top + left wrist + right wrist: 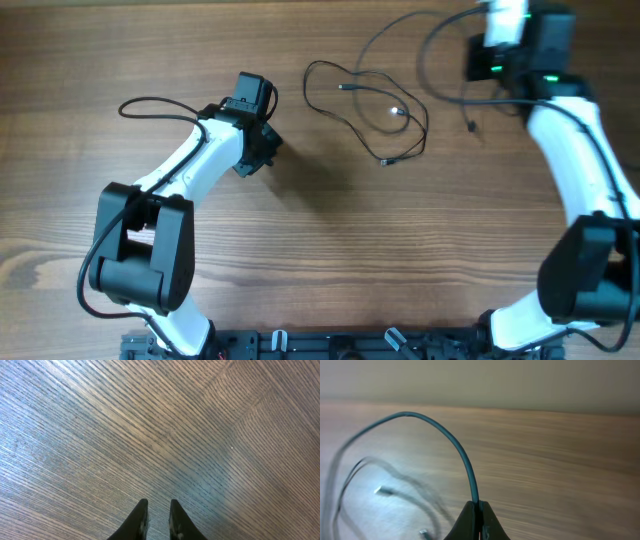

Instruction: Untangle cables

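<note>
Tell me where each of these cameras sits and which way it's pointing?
Overhead: fixed above, looking straight down on the table; it shows the left arm, the right arm and the cables.
Left wrist: on the left arm, facing down at bare wood; the left gripper shows at the bottom, fingers slightly apart, empty.
Right wrist: low, looking across the table; the right gripper is shut on a dark-green cable.
Shared: overhead and right wrist both show the cables.
</note>
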### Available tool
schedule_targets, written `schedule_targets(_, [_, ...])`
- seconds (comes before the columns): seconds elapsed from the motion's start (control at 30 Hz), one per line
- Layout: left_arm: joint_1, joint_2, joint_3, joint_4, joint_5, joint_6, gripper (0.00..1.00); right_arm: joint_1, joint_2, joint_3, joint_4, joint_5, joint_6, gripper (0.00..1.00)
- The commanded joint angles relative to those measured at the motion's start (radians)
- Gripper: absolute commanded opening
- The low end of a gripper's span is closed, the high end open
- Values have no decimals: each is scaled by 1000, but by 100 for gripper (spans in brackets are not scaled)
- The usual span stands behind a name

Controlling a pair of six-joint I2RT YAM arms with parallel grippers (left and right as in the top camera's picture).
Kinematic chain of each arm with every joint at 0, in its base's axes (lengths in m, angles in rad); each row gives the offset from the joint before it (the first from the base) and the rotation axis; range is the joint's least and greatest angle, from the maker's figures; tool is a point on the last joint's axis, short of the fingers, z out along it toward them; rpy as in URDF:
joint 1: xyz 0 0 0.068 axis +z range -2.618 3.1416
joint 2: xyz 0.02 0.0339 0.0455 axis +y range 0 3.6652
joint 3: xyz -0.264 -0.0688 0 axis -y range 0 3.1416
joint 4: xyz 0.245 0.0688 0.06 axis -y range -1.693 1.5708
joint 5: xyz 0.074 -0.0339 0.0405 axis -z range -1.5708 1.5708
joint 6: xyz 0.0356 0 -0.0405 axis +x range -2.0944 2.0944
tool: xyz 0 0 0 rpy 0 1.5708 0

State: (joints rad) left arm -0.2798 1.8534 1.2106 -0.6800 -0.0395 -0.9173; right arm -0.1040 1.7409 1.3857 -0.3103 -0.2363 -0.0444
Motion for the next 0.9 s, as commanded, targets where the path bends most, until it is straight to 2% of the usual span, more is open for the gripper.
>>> schedule_targets(0.0, [-5,10,-3,-5,-23,21,14,-100,17,2,-61,-84,80,4])
schedule_targets(0.07, [-5,10,-3,-6,-29,17,16,-102,25,0,-114,-102,54,4])
schedule_targets(0.13, [-5,10,-3,35,65,-2,26,-98,31,0,-125,-101,52,4])
schedule_targets(0.17, [-5,10,-3,85,172,-2,31,-99,40,-2,-124,-97,88,4])
schedule_targets(0.23, [-16,10,-3,162,265,2,76,-100,56,-4,-127,-71,128,4])
schedule_targets(0.27, [-27,10,-3,208,306,23,92,-100,69,-4,-132,-68,125,4])
schedule_targets(0.3, [-48,10,-3,264,333,27,100,-100,86,-4,-141,-68,126,4])
schedule_targets(0.37, [-90,10,-3,348,333,22,100,-100,115,-4,-167,-68,126,4])
schedule_targets(0.47, [-151,29,-3,453,243,-88,98,-100,139,-4,-208,-69,127,4])
schedule_targets(0.53, [-173,83,-3,519,230,-180,91,-100,139,-4,-222,-73,126,4])
schedule_targets(0.6, [-189,135,-3,592,238,-223,83,-100,139,-4,-230,-73,127,4])
schedule_targets(0.67, [-204,193,-2,664,241,-256,67,-100,139,-5,-240,-73,126,4])
schedule_targets(0.77, [-214,256,-2,753,236,-266,54,-99,139,-5,-262,-73,127,4])
schedule_targets(0.8, [-213,266,-2,769,236,-266,47,-99,139,-5,-270,-80,127,4])
schedule_targets(0.83, [-210,269,-2,779,228,-266,38,-98,139,-5,-282,-88,126,4])
schedule_targets(0.87, [-204,268,-2,783,208,-266,16,-98,139,-5,-289,-97,126,4])
